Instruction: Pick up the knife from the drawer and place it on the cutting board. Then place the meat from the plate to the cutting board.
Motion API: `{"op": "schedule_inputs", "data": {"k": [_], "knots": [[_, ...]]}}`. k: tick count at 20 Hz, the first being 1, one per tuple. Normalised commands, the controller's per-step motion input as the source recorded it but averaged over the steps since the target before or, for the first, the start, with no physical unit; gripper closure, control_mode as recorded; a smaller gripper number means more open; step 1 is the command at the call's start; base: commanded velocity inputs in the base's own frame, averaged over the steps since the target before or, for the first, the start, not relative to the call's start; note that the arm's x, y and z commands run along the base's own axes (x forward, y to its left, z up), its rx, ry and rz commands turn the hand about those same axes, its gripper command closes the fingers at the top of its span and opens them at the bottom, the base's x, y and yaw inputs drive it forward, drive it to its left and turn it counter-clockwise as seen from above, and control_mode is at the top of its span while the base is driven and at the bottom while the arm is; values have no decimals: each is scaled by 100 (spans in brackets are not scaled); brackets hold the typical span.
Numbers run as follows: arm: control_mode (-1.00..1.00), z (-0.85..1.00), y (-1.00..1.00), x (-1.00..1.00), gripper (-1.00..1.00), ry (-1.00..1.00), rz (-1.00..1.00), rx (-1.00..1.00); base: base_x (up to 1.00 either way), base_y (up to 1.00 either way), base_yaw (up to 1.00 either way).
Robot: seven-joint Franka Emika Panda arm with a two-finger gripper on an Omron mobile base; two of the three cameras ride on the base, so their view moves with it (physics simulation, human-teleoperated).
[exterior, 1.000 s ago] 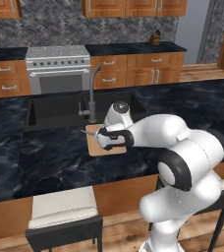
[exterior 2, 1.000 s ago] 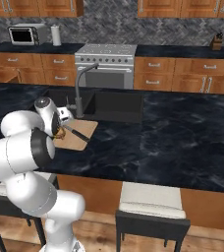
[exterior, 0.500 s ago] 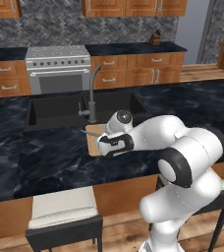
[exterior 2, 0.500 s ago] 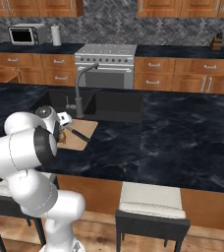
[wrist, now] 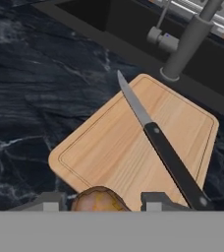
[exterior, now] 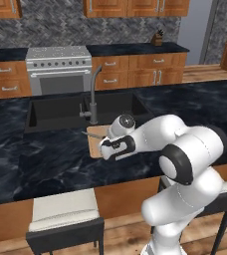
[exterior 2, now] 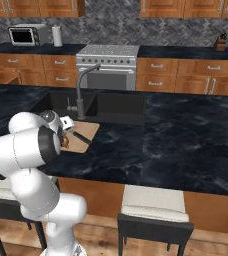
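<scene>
The light tan cutting board (wrist: 104, 147) lies on the dark marble counter just in front of the sink. The knife (wrist: 158, 142) rests across it, grey blade toward the sink and dark handle toward me. My gripper (wrist: 101, 202) hovers over the board's near edge, shut on the meat (wrist: 98, 199), a brown-golden lump between the fingertips (wrist: 155, 201). From the left base view the gripper (exterior: 108, 148) hangs low over the board (exterior: 93, 144). The right base view shows the board (exterior 2: 85, 131), the knife handle (exterior 2: 80, 137) and the meat (exterior 2: 64, 142). The drawer and the plate are out of view.
A dark sink (exterior: 60, 112) with a tall grey faucet (exterior: 93, 94) sits right behind the board. A steel stove (exterior: 60, 69) and wooden cabinets line the back wall. Stools (exterior: 65, 219) stand at the counter's front edge. Bare counter (exterior 2: 176, 135) stretches to the right.
The hand, still holding the meat, has come down a little toward the near edge of the board. The knife and board have stayed put.
</scene>
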Motion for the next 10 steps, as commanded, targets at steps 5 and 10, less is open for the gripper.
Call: {"op": "schedule_inputs", "data": {"k": [5, 10], "knots": [[-100, -6, 0, 11, 100, -1, 2, 0, 0, 0, 0], [-100, -12, 0, 23, 100, -4, 4, 0, 0, 0, 0]]}}
